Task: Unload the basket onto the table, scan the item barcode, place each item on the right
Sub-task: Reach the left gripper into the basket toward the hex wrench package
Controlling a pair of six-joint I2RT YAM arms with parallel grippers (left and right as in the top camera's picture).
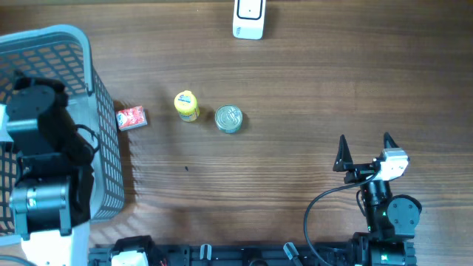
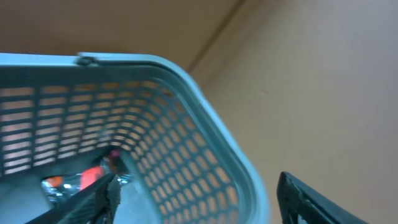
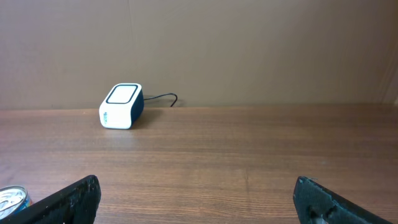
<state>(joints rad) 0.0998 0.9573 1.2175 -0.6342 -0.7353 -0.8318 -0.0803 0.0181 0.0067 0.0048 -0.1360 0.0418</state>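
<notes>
The white barcode scanner [image 1: 249, 18] stands at the table's far edge, and the right wrist view shows the scanner [image 3: 121, 106] ahead to the left. On the table lie a red packet [image 1: 131, 117], a yellow bottle [image 1: 186, 106] and a tin can [image 1: 228, 118]. My left arm [image 1: 44, 148] hangs over the blue basket [image 1: 74, 44]. The left gripper [image 2: 199, 199] is open with nothing between its fingers, above the basket's corner wall [image 2: 205, 143]. A shiny red-and-silver packet [image 2: 74, 180] lies inside the basket. My right gripper [image 1: 364, 144] stands open and empty at the near right.
The basket fills the table's left end, its mesh wall right beside the red packet. The tin can [image 3: 12, 199] shows at the lower left of the right wrist view. Bare wood [image 1: 310, 89] lies between the right gripper and the scanner.
</notes>
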